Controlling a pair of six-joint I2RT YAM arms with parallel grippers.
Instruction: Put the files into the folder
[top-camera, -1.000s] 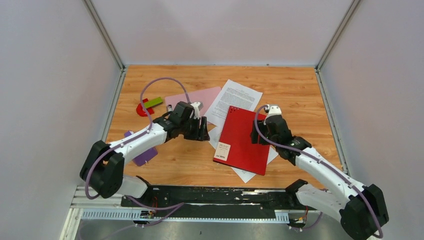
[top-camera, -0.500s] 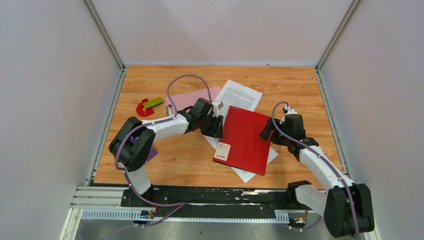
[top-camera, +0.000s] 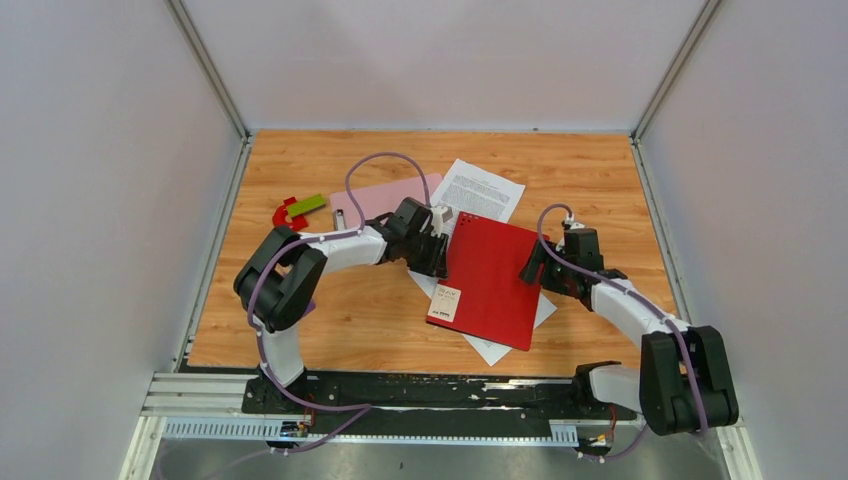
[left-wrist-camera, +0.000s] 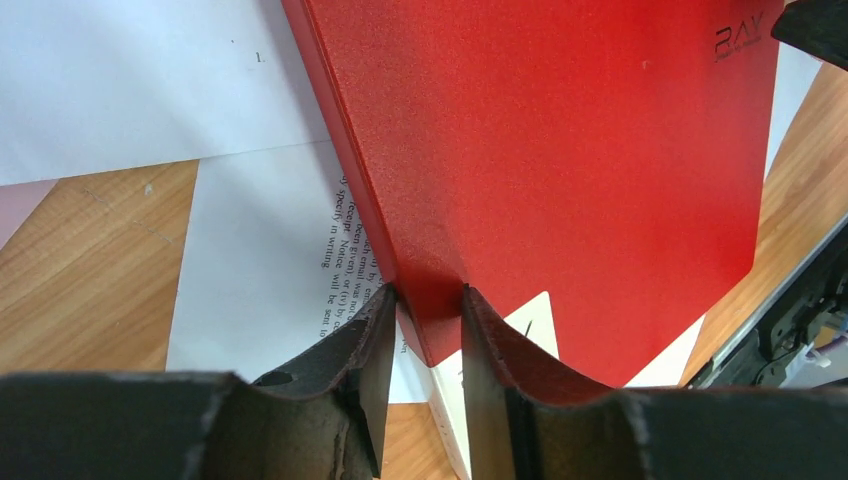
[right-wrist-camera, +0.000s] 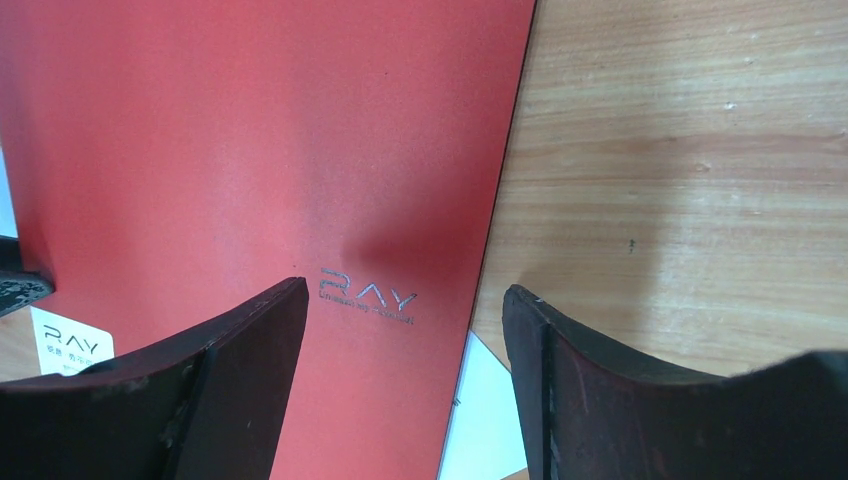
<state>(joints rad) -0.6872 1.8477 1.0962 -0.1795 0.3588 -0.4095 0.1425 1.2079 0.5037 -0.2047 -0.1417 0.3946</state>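
Note for you: red folder (top-camera: 490, 285) lies shut atop the 2 printed sheets (top-camera: 485, 190) on the wooden surface (top-camera: 370, 320), long axis near-to-far; left gripper (left-wrist-camera: 425, 330) straddles its left edge, jaws narrow, pinch unconfirmable, while right gripper (right-wrist-camera: 405, 300) hangs wide open over its right edge.

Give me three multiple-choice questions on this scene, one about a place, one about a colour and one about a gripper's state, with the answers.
1. The printed sheets lie: A) on top of the red folder; B) partly under it; C) leaning on the back wall.
2. The unprinted sheet left of the folder is: A) blue; B) yellow; C) pink.
3. The right gripper is: A) open; B) shut on the folder; C) shut on a sheet.
Answers: 1 B, white corners stick out around the folder. 2 C, it shows pale pink. 3 A, its fingers stand wide apart, one over the folder, one over the table.
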